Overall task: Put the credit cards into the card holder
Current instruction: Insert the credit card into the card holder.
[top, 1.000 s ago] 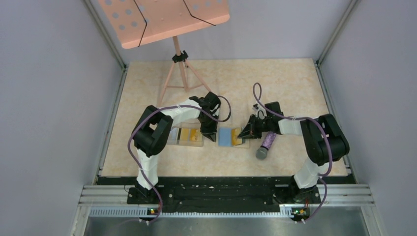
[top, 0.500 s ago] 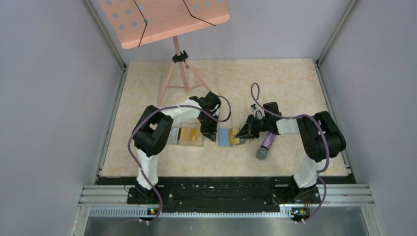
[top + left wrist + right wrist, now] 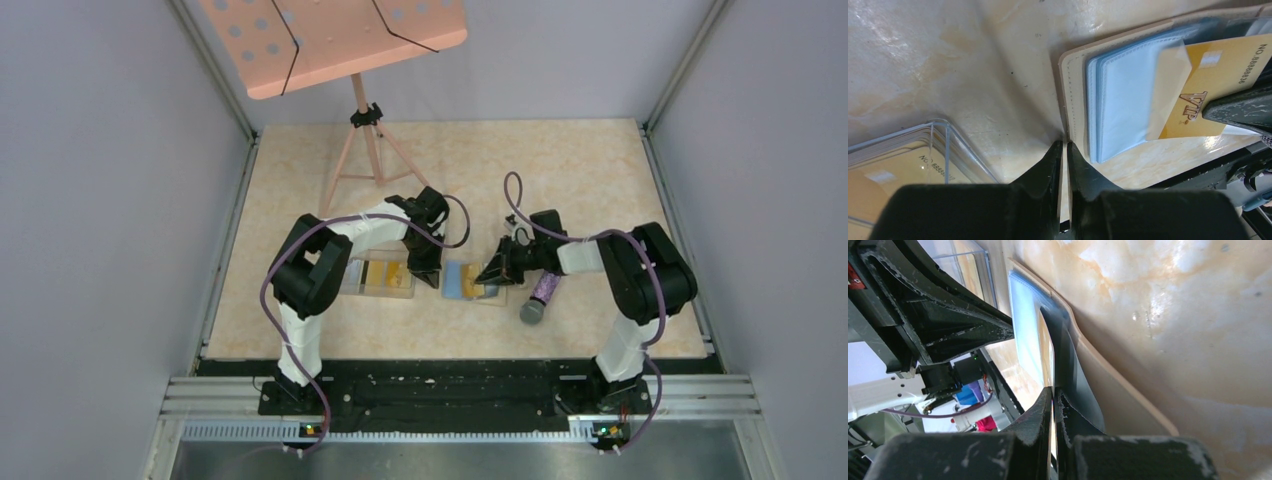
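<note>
Gold credit card (image 3: 1218, 70); tan card holder (image 3: 1075, 92)

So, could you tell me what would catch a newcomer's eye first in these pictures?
Probably the big pink music stand towering over the far left of the table. Then, at centre front between the two arms, the gold VIP card. It is pinched by the right hand and partly tucked under a translucent sleeve of the open card holder.

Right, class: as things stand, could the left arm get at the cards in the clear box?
Probably yes: the clear box sits right beside the left fingers and looks uncovered, but they grip the card holder by its edge and must release first.
</note>
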`<action>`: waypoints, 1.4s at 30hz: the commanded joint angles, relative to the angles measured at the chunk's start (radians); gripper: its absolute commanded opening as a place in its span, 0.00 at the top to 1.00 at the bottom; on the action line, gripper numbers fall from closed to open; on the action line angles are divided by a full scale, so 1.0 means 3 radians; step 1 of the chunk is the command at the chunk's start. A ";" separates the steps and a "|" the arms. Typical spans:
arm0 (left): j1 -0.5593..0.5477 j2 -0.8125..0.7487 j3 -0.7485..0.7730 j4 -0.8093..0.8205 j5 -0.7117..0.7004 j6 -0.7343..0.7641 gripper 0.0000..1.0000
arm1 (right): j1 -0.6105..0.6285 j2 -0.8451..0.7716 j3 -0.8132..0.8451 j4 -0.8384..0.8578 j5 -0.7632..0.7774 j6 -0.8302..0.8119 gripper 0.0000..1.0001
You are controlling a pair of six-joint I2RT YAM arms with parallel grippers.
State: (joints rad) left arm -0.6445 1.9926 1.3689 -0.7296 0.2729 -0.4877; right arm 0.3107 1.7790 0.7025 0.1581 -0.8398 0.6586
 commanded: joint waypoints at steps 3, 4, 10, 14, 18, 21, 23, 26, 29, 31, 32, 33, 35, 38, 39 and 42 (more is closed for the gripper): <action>-0.0045 0.0073 0.0047 0.0064 0.0067 -0.0021 0.95 | 0.0171 0.0114 0.0124 -0.0039 0.0060 -0.0066 1.00; -0.0047 0.0072 0.0045 0.0066 0.0081 -0.0023 0.97 | 0.0187 0.0114 0.0138 -0.0051 0.0077 -0.0065 1.00; -0.0050 0.0052 0.0045 0.0090 0.0132 -0.0045 1.00 | 0.0243 0.0122 0.0208 -0.0064 0.0146 -0.0043 1.00; -0.0050 0.0035 0.0008 0.0093 0.0136 -0.0066 1.00 | 0.0244 0.0081 0.0235 -0.0118 0.0262 -0.0036 1.00; -0.0050 -0.0003 -0.0061 0.0131 0.0165 -0.0121 1.00 | 0.0243 0.0109 0.0235 -0.0066 0.0264 0.0041 1.00; -0.0058 -0.0044 -0.0102 0.0142 0.0181 -0.0164 1.00 | 0.0245 0.0127 0.0233 -0.0033 0.0253 0.0090 1.00; -0.0057 -0.0081 -0.0129 0.0133 0.0168 -0.0183 1.00 | 0.0246 0.0108 0.0239 -0.0027 0.0254 0.0094 1.00; -0.0064 -0.0135 -0.0166 0.0095 0.0123 -0.0199 1.00 | 0.0238 0.0065 0.0289 -0.0068 0.0254 0.0089 1.00; -0.0078 -0.0168 -0.0219 0.0093 0.0098 -0.0210 1.00 | 0.0238 0.0047 0.0340 -0.0037 0.0218 0.0115 1.00; -0.0083 -0.0166 -0.0233 0.0092 0.0110 -0.0215 1.00 | 0.0242 0.0072 0.0322 0.0042 0.0164 0.0177 1.00; -0.0088 -0.0156 -0.0236 0.0090 0.0113 -0.0211 1.00 | 0.0244 0.0087 0.0307 0.0054 0.0136 0.0194 1.00; -0.0092 -0.0153 -0.0232 0.0089 0.0115 -0.0207 1.00 | 0.0247 0.0094 0.0291 0.0041 0.0123 0.0200 1.00; -0.0095 -0.0144 -0.0216 0.0086 0.0120 -0.0210 1.00 | 0.0247 0.0091 0.0261 -0.0026 0.0130 0.0161 1.00; -0.0096 -0.0126 -0.0169 0.0074 0.0123 -0.0189 1.00 | 0.0289 0.0074 0.0313 -0.0405 0.0258 -0.0016 1.00; -0.0096 -0.0114 -0.0148 0.0057 0.0122 -0.0179 1.00 | 0.0316 0.0056 0.0336 -0.0493 0.0305 -0.0080 0.97; -0.0096 -0.0065 -0.0088 0.0017 0.0098 -0.0150 1.00 | 0.0339 0.0029 0.0423 -0.0686 0.0386 -0.0146 0.86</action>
State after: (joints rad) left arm -0.6613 1.9678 1.3201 -0.7128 0.3042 -0.5472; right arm 0.3813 1.7947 0.7757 0.0612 -0.7773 0.6785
